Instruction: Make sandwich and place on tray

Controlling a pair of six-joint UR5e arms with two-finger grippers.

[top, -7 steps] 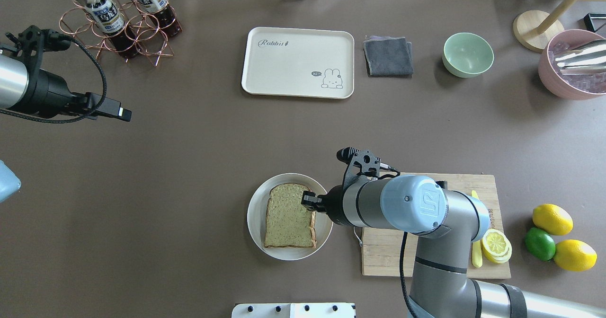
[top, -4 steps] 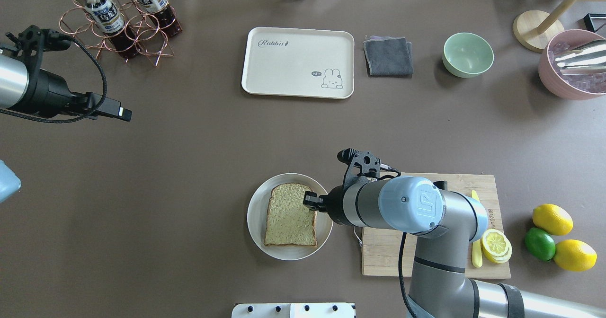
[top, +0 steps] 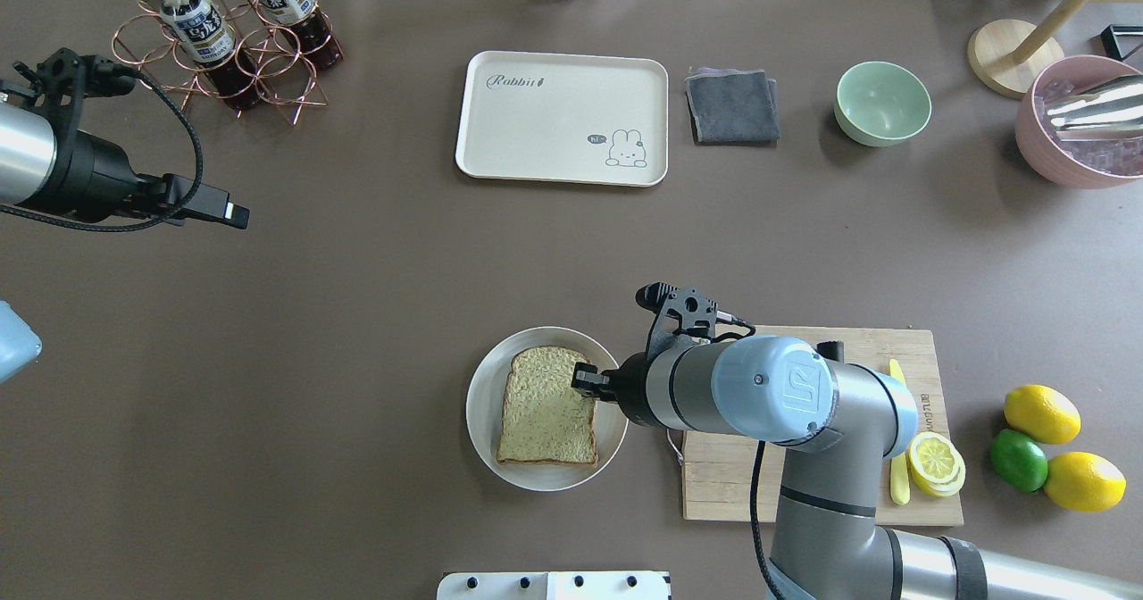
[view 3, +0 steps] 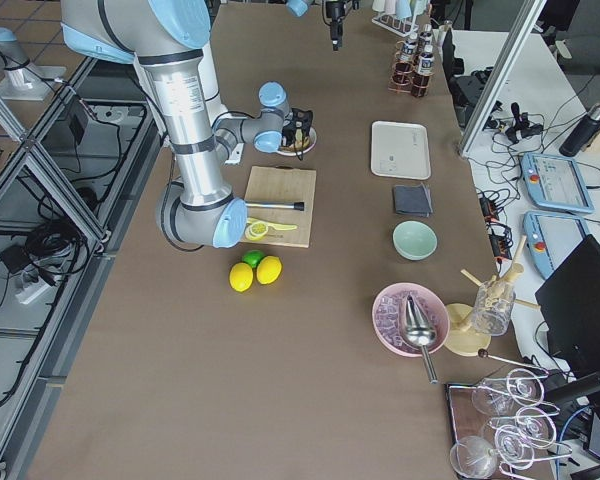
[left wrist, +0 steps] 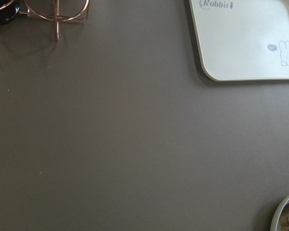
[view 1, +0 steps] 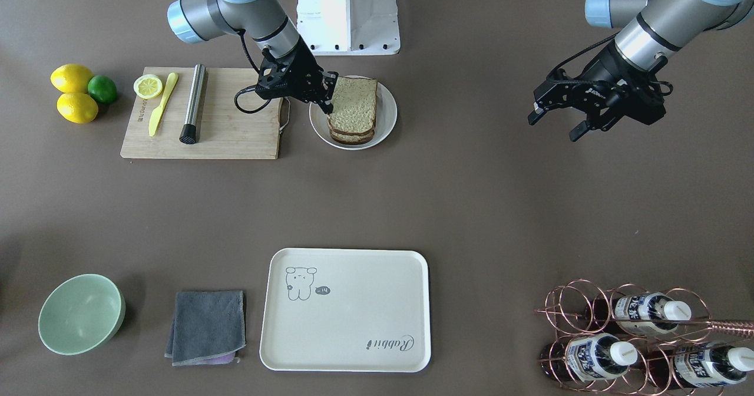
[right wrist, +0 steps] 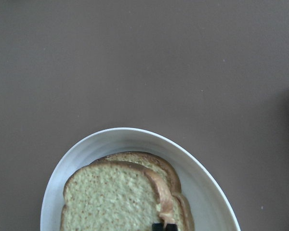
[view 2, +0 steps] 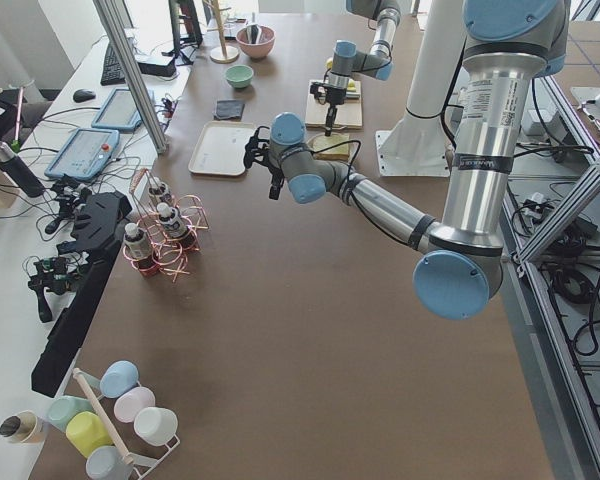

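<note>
The sandwich [view 1: 353,110] lies on a round white plate [view 1: 386,113]: two brown bread slices stacked, with the egg hidden. It also shows in the overhead view [top: 545,408] and the right wrist view [right wrist: 111,197]. My right gripper [view 1: 328,92] is at the stack's edge nearest the cutting board, shut on the top slice's crust [right wrist: 166,209]. My left gripper [view 1: 559,122] is open and empty, hovering over bare table far from the plate. The cream tray [view 1: 347,310] lies empty across the table, also in the overhead view [top: 563,118] and the left wrist view [left wrist: 245,43].
A wooden cutting board [view 1: 230,131] beside the plate carries a yellow knife [view 1: 160,104], a metal rod [view 1: 193,104] and lemon slices [view 1: 147,85]. Lemons and a lime [view 1: 99,88] lie beyond it. A grey cloth [view 1: 207,325], green bowl [view 1: 79,313] and bottle rack [view 1: 636,337] flank the tray.
The top bread slice has settled slightly lower and squarer on the stack, with my right gripper still at its edge. My left arm has barely moved.
</note>
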